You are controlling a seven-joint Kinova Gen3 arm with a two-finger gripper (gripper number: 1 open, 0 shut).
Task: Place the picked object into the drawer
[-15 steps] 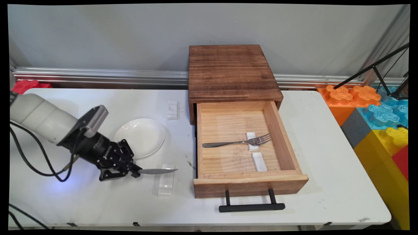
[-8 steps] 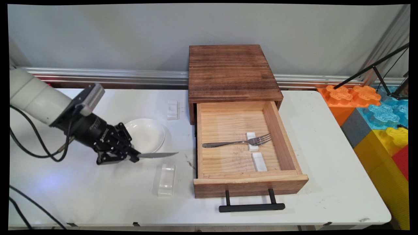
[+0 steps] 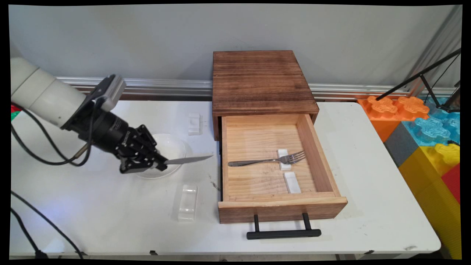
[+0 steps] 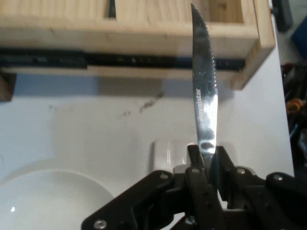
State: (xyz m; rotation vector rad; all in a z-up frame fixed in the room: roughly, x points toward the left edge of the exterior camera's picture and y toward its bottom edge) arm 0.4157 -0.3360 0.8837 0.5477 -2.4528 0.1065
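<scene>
My black gripper (image 3: 159,165) is shut on a steel knife (image 3: 189,159), held above the table over the near rim of a white plate (image 3: 167,149). The serrated blade points right, toward the left wall of an open wooden drawer (image 3: 225,162). In the hand view the knife (image 4: 204,91) rises straight from my gripper (image 4: 207,160), its tip reaching the drawer's side (image 4: 139,36). A fork (image 3: 268,160) lies inside the drawer, its tines on a small white rest (image 3: 283,159). A second white rest (image 3: 292,182) lies near the drawer's front wall.
A clear plastic holder (image 3: 187,201) lies on the table below the knife. A white rest (image 3: 194,123) sits near the wooden cabinet (image 3: 261,79). The drawer's black handle (image 3: 283,232) juts toward the table's near edge. Coloured foam blocks (image 3: 427,140) stand at the right.
The gripper has risen and moved right and away from the near edge with the knife, from above the clear holder to over the plate. The blade tip is now nearer the drawer.
</scene>
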